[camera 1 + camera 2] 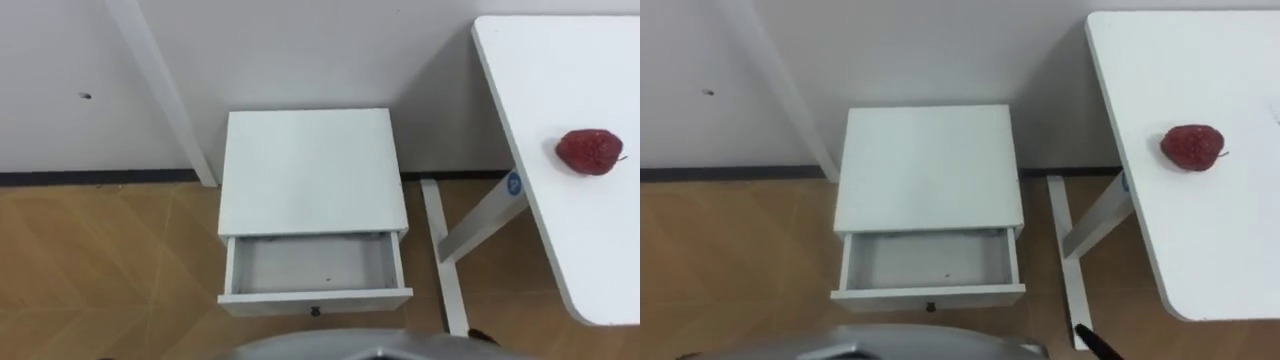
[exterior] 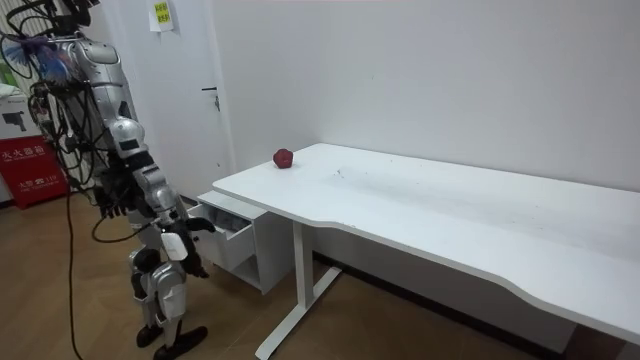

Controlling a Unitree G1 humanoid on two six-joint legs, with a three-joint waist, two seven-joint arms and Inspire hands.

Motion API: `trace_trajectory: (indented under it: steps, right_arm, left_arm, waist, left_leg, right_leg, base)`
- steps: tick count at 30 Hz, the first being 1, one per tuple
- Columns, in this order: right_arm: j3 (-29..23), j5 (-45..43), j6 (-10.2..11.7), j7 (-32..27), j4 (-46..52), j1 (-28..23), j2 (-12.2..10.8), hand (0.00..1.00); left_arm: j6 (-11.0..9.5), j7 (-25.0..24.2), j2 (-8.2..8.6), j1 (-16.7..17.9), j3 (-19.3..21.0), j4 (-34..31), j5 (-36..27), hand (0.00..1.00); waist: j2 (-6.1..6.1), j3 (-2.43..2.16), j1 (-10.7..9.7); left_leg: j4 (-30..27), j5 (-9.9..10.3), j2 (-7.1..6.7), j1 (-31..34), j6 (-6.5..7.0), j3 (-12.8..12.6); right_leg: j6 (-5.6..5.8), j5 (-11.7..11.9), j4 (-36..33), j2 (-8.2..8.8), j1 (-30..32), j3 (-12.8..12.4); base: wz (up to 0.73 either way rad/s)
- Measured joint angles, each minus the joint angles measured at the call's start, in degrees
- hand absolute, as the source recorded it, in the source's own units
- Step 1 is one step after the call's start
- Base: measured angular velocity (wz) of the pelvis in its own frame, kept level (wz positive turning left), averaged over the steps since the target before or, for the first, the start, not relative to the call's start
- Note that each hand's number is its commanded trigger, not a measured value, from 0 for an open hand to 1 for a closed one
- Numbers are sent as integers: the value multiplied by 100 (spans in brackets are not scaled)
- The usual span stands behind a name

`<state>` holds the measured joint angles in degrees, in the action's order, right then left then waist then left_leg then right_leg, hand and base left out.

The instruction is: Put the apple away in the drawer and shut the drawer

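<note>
drawer (image 1: 312, 268) stands pulled open beneath the cabinet (image 1: 310, 170) top. apple (image 1: 589, 151) lies on the desk (image 1: 560, 80) at right, well apart from it. robot stands facing the cabinet, right hand (image 2: 190, 228) low near the drawer, left hand (image 2: 108, 206) at its side; whether either is spread or curled, i cannot tell.

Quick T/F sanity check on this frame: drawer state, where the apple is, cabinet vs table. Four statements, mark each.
1. The drawer of the small white cabinet is pulled open. True.
2. The apple lies inside the drawer. False: it sits on the white table, near its edge.
3. The drawer holds no apple. True.
4. In the eye views the cabinet stands to the right of the table. False: it stands to the table's left, against the wall.
</note>
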<state>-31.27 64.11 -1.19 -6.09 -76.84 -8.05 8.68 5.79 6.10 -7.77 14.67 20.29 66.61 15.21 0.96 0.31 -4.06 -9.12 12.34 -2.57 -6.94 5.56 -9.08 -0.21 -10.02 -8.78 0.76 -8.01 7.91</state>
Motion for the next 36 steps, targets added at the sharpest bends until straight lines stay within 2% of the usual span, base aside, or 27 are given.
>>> trace_trajectory:
  steps: [3,5,10,12,15,18,19,21,24,27,30,34,36]
  right_arm:
    - [-321,1052,30,-185,215,3,10,0]
    - [-395,1420,62,-320,371,5,13,0]
    - [-563,1794,88,-742,1069,4,13,0]
    - [-705,1995,168,-948,1423,27,17,0]
    - [-1009,2131,320,-1429,2002,116,44,0]
    - [-1178,2081,469,-1973,2548,309,242,0]
    - [-1280,2081,491,-2097,2742,302,241,0]
    - [-1497,2068,605,-2426,3279,272,283,0]
    - [-1578,1596,897,-3133,4110,305,531,0]
    - [-1645,1004,1026,-3515,4604,305,679,0]
    - [-1676,-27,1161,-4031,5422,300,877,0]
    - [-1451,-1208,1341,-4435,6125,367,975,0]
    - [-1301,-1916,1336,-4576,6195,454,999,0]
  left_arm:
    - [-42,1,-16,4,28,-23,-7,0]
    - [-110,1,-38,4,27,-25,-7,0]
    - [-109,2,-172,12,28,-26,-7,0]
    - [-108,25,-232,11,30,-28,-9,0]
    - [-106,119,-228,54,33,-148,-2,0]
    - [-110,120,-239,105,88,-257,10,0]
    - [-112,120,-238,122,90,-323,8,0]
    - [-114,130,-240,229,94,-581,14,0]
    - [-204,239,-245,260,100,-767,5,0]
    - [-333,236,-237,261,100,-768,16,0]
    - [-382,226,-235,278,80,-770,9,0]
    - [-419,226,-235,279,17,-806,7,0]
    - [-436,228,-235,267,-46,-806,9,0]
  waist:
    - [28,-16,-90]
    - [56,-20,-89]
    - [166,-32,-94]
    - [197,-29,-105]
    - [231,-28,-110]
    - [246,-41,-247]
    - [274,-56,-276]
    - [273,-60,-359]
    - [276,-57,-388]
    - [307,-58,-408]
    - [344,-51,-372]
    - [357,-50,-336]
    - [361,-66,-313]
  left_leg:
    - [-18,3,-2,18,2,-18]
    - [-38,5,2,24,5,-24]
    - [-48,7,-1,32,9,-51]
    - [-46,6,0,33,9,-59]
    - [-29,5,9,49,10,-117]
    - [-40,4,11,166,15,-145]
    - [-43,3,10,185,17,-134]
    - [-51,1,8,212,19,-126]
    - [-25,0,8,234,19,-157]
    - [7,0,8,236,19,-155]
    - [29,0,12,273,18,-171]
    - [13,0,11,338,18,-172]
    - [-18,-1,10,357,18,-172]
  right_leg:
    - [0,0,-35,-1,13,6]
    - [0,0,-99,2,30,9]
    - [1,-1,-104,-4,72,-2]
    - [1,-1,-102,-11,76,-6]
    - [1,-1,-116,-21,122,-49]
    - [3,1,-124,-16,210,-40]
    - [3,1,-127,-14,215,-20]
    - [3,0,-129,-15,235,1]
    - [4,0,-123,-33,286,-78]
    - [4,0,-112,-33,287,-67]
    - [4,0,-115,-33,347,-76]
    - [5,1,-115,-34,408,-73]
    - [5,1,-114,-33,429,-74]
  base:
    - [-7]
    - [0]
    - [-1]
    - [0]
    - [-8]
    - [-1]
    - [8]
    - [3]
    - [-9]
    - [0]
    - [-3]
    - [0]
    - [0]
